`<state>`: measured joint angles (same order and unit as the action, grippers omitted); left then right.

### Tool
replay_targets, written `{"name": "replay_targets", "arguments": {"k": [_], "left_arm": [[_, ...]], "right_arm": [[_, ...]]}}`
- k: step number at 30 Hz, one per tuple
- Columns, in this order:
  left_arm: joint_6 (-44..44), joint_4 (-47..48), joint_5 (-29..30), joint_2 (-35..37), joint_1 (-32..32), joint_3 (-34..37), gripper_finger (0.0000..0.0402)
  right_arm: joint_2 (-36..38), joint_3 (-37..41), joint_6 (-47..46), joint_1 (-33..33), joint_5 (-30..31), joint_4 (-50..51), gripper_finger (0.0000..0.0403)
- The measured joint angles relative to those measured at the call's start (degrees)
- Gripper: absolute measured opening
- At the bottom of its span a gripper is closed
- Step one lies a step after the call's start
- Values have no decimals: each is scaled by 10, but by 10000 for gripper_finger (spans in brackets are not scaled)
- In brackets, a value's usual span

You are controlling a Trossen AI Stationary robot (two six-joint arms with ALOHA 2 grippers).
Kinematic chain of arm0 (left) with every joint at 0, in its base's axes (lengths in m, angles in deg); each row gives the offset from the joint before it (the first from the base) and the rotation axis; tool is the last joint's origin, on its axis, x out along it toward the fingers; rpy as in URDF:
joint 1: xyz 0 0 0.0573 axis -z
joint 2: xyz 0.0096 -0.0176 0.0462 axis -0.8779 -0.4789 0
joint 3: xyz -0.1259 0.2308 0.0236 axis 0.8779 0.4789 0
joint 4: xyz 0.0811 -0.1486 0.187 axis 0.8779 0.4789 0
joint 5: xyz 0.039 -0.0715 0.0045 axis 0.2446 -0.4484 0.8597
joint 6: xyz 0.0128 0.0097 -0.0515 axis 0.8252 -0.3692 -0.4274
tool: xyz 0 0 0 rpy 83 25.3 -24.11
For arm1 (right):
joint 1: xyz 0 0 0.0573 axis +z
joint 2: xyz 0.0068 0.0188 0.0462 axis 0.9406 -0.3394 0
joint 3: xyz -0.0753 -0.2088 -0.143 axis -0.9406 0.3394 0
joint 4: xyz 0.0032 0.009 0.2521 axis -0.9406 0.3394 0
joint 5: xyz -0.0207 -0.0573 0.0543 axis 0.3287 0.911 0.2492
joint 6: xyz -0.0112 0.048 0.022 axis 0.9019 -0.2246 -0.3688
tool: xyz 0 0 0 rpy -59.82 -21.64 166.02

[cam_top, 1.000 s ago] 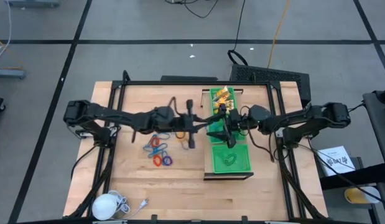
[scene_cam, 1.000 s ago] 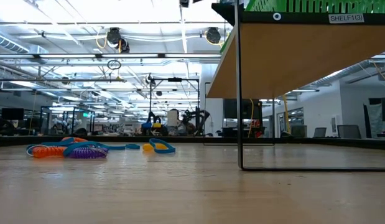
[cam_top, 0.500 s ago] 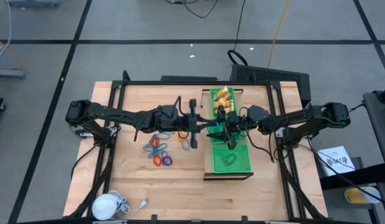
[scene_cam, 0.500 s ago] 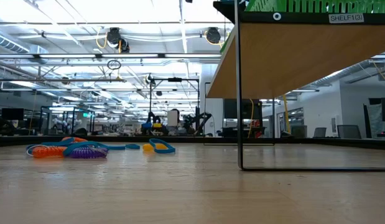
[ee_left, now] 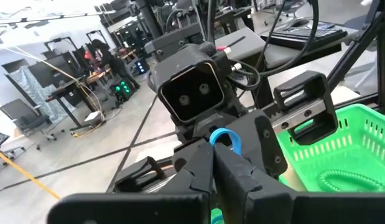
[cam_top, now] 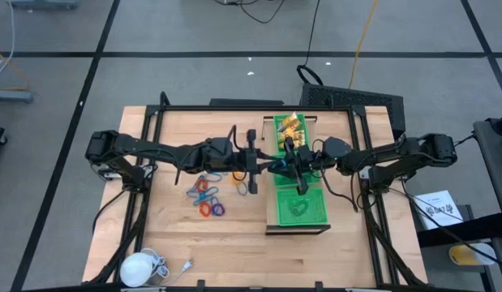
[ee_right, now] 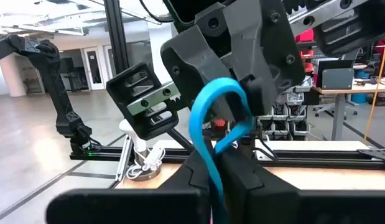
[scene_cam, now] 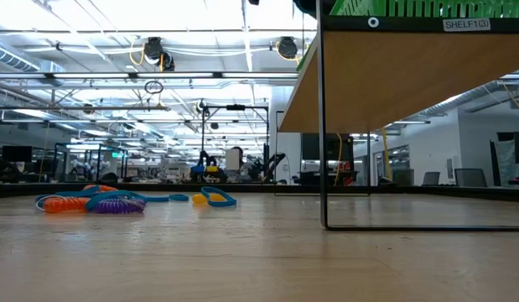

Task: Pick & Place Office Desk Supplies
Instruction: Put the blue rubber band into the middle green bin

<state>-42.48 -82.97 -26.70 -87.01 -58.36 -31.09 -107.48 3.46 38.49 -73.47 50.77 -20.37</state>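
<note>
— Wooden table (cam_top: 161, 243) filled mid-frame; what lay on it?
— One loose cluster of coloured rings (cam_top: 207, 195) left of centre, two green mesh trays (cam_top: 299, 209), yellow packets (cam_top: 291, 124) in the upper one.
— And the arms?
— Both stretched level, meeting at centre. Left gripper (ee_left: 212, 163) and right gripper (ee_right: 212, 167) both clamped one blue ring (ee_right: 212, 121).

Rings (cam_top: 207, 196) lay on the table (cam_top: 234, 243) left of the trays (cam_top: 299, 212); packets (cam_top: 291, 125) in the far tray; corded round object (cam_top: 139, 267) near-left.
</note>
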Motion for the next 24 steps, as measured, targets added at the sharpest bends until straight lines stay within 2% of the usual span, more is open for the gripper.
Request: {"name": "replay_targets", "arguments": {"k": [6, 14, 19, 24], "left_arm": [[-44, 6, 35, 0, 2, 0, 43], [-83, 23, 114, 2, 15, -14, 166], [-84, 95, 116, 50, 26, -19, 224], [-142, 216, 117, 113, 14, -19, 248]], "right_arm": [[0, 0, 2, 0, 0, 0, 3], [0, 0, 4, -7, 0, 4, 2], [24, 1, 4, -16, 0, 52, 1], [80, 0, 13, -24, 0, 129, 1]]}}
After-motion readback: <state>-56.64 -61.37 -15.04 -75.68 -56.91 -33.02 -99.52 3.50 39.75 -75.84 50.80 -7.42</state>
